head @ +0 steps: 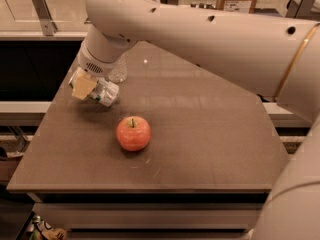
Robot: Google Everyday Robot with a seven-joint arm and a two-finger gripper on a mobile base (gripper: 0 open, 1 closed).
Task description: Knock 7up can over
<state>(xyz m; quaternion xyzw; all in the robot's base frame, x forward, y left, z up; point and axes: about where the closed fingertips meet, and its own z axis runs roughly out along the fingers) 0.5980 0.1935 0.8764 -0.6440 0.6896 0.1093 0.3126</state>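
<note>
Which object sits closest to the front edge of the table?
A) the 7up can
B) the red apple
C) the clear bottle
B: the red apple sits alone toward the front of the table. The gripper is farther back on the left side, right at the 7up can, and the clear bottle stands behind them.
</note>
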